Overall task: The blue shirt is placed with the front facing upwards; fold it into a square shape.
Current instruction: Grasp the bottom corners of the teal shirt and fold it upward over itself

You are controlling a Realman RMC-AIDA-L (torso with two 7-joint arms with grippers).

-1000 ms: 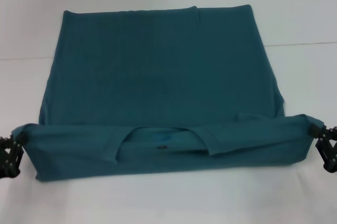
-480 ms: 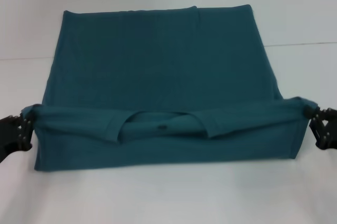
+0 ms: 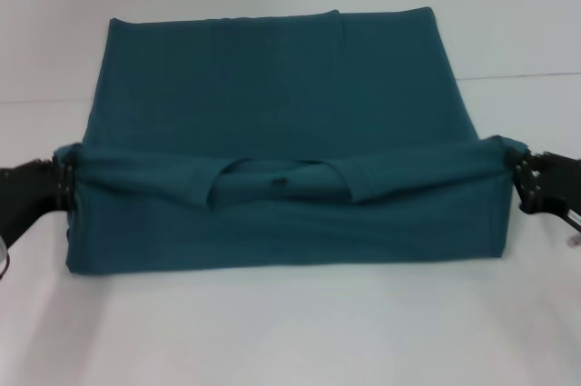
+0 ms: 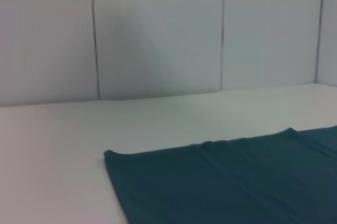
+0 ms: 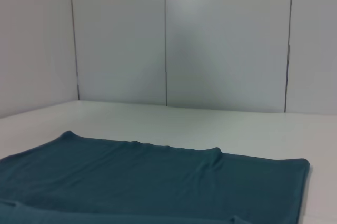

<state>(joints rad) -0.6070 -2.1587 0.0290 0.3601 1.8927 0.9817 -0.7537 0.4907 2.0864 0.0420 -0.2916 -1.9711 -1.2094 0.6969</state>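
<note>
From my head camera, the large dark teal-blue cotton T-shirt lies flat on the white surface, its sleeves already folded in. The near, collar end is raised and doubled toward the far hem. My left claw is pinched shut on the left corner of that raised fold, and my right claw is pinched shut on the right corner. Both arms reach in low from the sides, roughly level with each other, with the cloth stretched between them and the collar opening sagging in the middle.

I judge the main risk to be uneven travel: if one arm leads, the fold will land skewed and the shape will not be square. A thin pinch could also slip, dropping a corner, and slack in the middle may wrinkle as it settles.

My left wrist camera shows only the far corner of the shirt lying flat on the surface before a pale panelled wall.

My right wrist camera shows the far hem lying flat before that wall.
</note>
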